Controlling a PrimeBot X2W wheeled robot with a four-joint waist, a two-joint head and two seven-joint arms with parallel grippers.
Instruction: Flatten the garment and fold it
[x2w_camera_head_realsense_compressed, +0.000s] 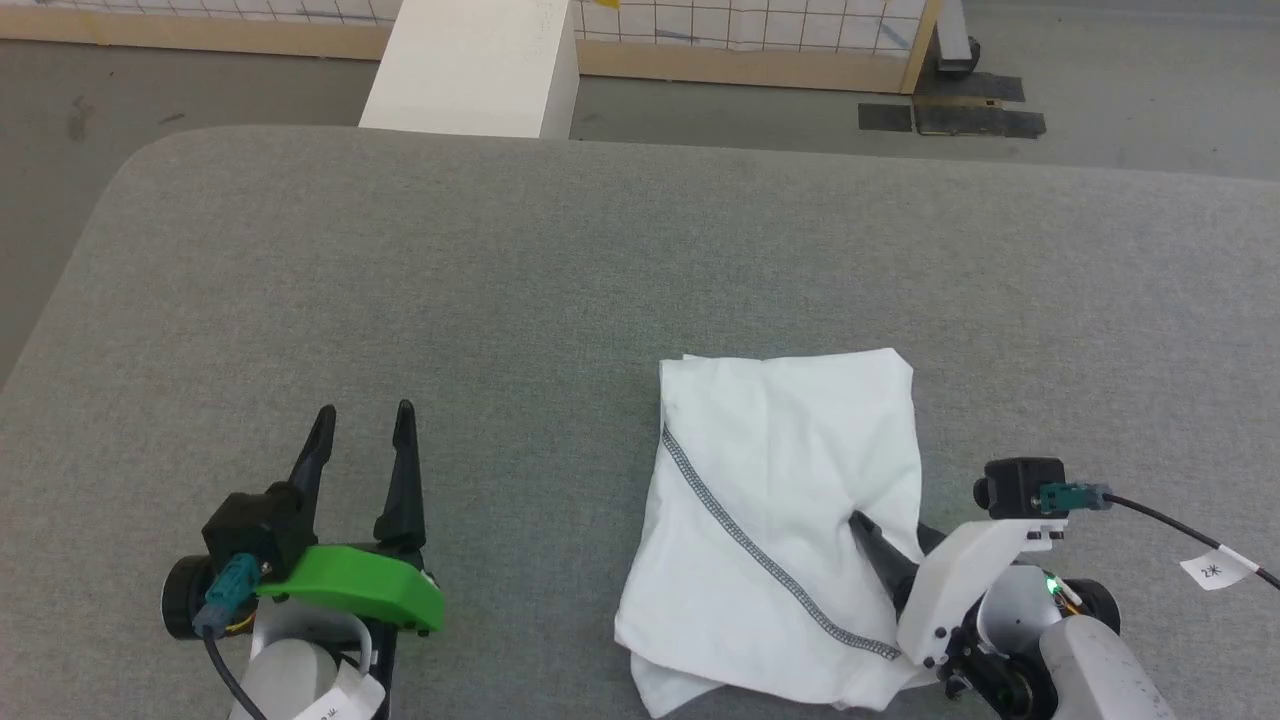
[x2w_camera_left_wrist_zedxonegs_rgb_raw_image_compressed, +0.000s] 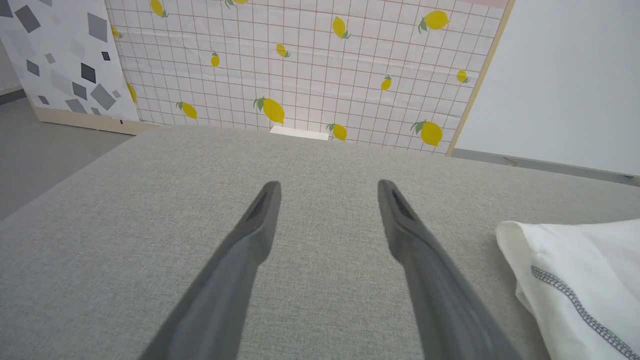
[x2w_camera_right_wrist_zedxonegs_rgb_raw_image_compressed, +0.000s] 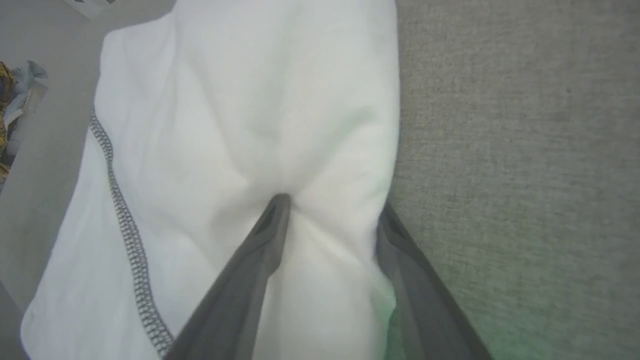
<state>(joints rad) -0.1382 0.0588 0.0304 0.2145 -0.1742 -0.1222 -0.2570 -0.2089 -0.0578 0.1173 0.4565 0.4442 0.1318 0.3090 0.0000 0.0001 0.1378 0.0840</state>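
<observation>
Now straddling rt edge of garment (x2w_camera_head_realsense_compressed: 780, 480) w/ right gripper (x2w_camera_head_realsense_compressed: 890, 528), jaws apart round fabric. Holding left gripper (x2w_camera_head_realsense_compressed: 365, 408) well left of it, jaws open.

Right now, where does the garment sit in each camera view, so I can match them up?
Head view: garment lower right of centre, on the grey table.
Left wrist view: garment in the lower right corner, right of the left gripper.
Right wrist view: garment across left and centre, right gripper straddling its right edge.
Shared landmark: the dark zigzag stitching on the cloth.
</observation>
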